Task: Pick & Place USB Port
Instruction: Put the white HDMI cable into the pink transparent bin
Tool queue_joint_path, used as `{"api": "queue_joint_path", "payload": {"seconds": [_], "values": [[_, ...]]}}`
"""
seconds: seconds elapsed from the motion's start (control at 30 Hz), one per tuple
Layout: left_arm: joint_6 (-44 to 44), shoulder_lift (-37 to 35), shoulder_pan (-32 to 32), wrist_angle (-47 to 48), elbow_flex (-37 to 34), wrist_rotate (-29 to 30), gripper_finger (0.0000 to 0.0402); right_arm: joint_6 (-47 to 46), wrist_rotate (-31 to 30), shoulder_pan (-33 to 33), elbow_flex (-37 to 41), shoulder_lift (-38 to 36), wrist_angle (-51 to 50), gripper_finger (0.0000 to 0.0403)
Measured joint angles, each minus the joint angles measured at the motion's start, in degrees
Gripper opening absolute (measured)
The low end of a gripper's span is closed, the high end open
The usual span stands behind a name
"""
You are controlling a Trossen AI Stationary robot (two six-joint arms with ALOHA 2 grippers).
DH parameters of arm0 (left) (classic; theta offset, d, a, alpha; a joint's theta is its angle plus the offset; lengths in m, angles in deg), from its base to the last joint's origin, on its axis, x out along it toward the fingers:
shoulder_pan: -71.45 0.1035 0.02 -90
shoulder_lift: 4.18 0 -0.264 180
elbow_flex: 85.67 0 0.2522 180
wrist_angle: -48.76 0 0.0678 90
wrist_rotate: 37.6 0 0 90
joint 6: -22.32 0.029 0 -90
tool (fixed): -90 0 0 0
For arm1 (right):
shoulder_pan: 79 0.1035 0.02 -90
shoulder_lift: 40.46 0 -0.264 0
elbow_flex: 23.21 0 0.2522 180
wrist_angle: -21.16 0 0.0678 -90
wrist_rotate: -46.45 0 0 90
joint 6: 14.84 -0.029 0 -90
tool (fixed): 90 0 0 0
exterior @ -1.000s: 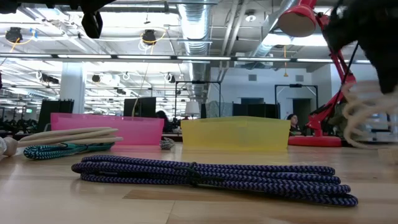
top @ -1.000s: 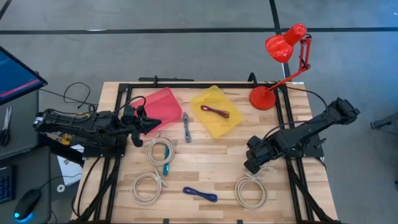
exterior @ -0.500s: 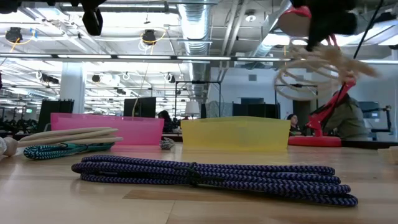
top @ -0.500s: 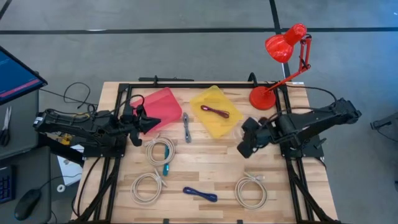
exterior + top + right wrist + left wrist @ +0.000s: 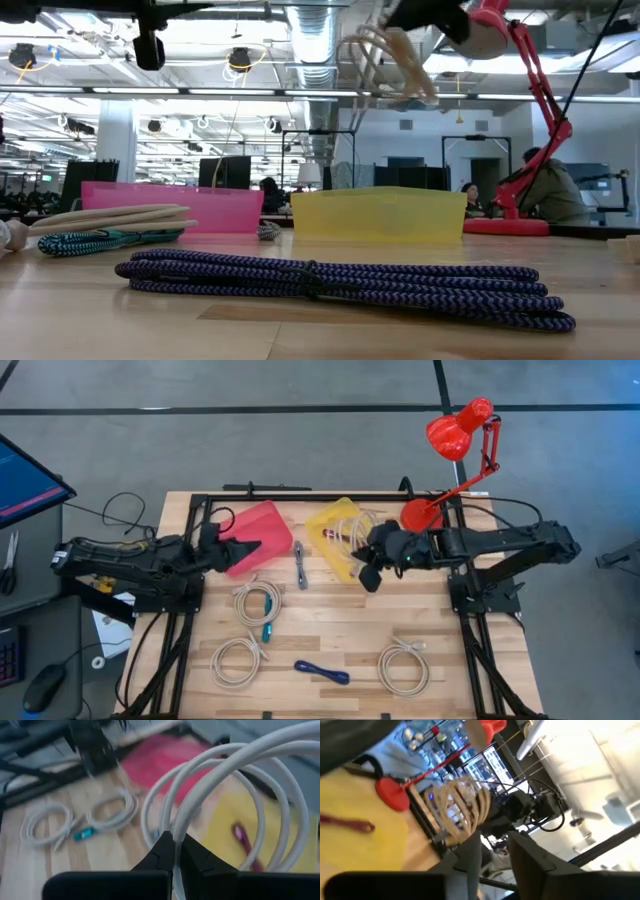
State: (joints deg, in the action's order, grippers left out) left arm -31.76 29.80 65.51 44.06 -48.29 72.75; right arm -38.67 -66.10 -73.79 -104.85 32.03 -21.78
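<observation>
My right gripper [image 5: 362, 555] reaches in from the table's right and is shut on a white coiled cable [image 5: 352, 535], held in the air over the yellow tray [image 5: 335, 560]. In the low view the coil [image 5: 385, 55] hangs high above the tray [image 5: 380, 215]. A dark red cable [image 5: 240, 832] lies inside the yellow tray. My left gripper [image 5: 252, 552] stands open above the near edge of the pink tray [image 5: 262, 522] with nothing between its fingers [image 5: 470, 855]. My right gripper pinches several strands of the coil at one side of its ring [image 5: 175, 837] between its two fingers. The fingers come from the table's right, slanting down. The coil is lifted clear, and its loops stand out beyond the fingertips over the yellow tray.
On the wood lie a white coil on a teal cable [image 5: 258, 603], two more white coils [image 5: 237, 660] [image 5: 403, 665], a blue-purple cable [image 5: 322, 672] and a grey cable [image 5: 299, 565]. A red desk lamp [image 5: 450, 460] stands at the far right corner.
My right gripper has risen and swung from the near right part of the table toward the far left, tipping up as it went. It has carried the white coil from just above the wood to a place high over the yellow tray. My left gripper has rolled on the spot.
</observation>
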Motion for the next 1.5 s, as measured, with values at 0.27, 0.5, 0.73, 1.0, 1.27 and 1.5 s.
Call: {"api": "queue_joint_path", "payload": {"seconds": [0.27,0.5,0.73,1.0,1.27,1.5], "values": [[-13.9,4.4,0.0,-2.4,0.0,-0.9,0.0168,9.1,0.0,-1.7,0.0,1.9,12.1,0.0001],[-16.9,7.2,0.0,-10.2,0.0,-0.6,0.0202,12.1,2.6,-1.2,0.0,8.0,21.1,0.0001],[-16.9,8.5,0.0,-11.9,0.0,-0.4,0.02,14.4,7.0,-0.6,0.0,14.0,34.4,0.0001],[-16.9,8.5,0.0,-11.6,0.0,1.8,0.02,14.4,12.3,-0.4,0.0,16.0,41.8,0.0001],[-16.8,8.6,0.6,-11.8,0.0,4.1,0.02,14.4,14.1,-0.5,-2.0,19.3,41.8,0.0001],[-16.9,9.7,0.7,-12.4,0.0,3.5,0.02,15.3,17.3,-0.6,-9.0,25.6,41.6,0.0001]]}}
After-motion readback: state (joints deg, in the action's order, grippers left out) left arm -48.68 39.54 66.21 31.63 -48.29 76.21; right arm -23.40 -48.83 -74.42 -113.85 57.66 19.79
